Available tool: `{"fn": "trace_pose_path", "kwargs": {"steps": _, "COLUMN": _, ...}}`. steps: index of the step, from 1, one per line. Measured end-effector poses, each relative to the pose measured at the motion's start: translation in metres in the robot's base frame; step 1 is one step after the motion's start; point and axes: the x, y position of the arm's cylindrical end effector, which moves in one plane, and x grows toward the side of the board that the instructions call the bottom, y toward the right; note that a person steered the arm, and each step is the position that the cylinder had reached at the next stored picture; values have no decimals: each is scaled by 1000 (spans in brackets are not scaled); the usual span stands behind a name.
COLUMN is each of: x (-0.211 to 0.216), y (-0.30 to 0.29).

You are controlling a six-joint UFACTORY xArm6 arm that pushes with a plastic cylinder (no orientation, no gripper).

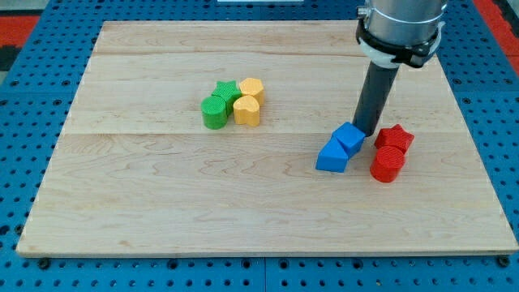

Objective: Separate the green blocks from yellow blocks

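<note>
A green cylinder [214, 113] and a green star [226, 92] sit left of centre on the wooden board [162, 195]. A yellow hexagon [252, 89] and a second yellow block [246, 110] touch them on their right, forming one tight cluster. My tip [366, 130] is far to the view's right of this cluster, at the back edge of a blue cube [351, 138], between it and the red blocks.
A blue triangular block [332, 155] lies against the blue cube. A red star [394, 138] and a red cylinder [387, 164] stand just right of my tip. The arm's grey wrist [401, 28] hangs over the board's top right.
</note>
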Motion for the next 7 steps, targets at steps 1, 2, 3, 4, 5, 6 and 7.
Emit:
{"fn": "trace_pose_path", "kwargs": {"steps": 1, "x": 16, "y": -3}}
{"fn": "trace_pose_path", "kwargs": {"steps": 2, "x": 28, "y": -35}}
{"fn": "trace_pose_path", "kwargs": {"steps": 3, "x": 41, "y": -70}}
{"fn": "trace_pose_path", "kwargs": {"steps": 4, "x": 16, "y": -105}}
{"fn": "trace_pose_path", "kwargs": {"steps": 5, "x": -1, "y": -156}}
{"fn": "trace_pose_path", "kwargs": {"steps": 6, "x": -1, "y": -192}}
{"fn": "trace_pose_path", "kwargs": {"steps": 7, "x": -16, "y": -168}}
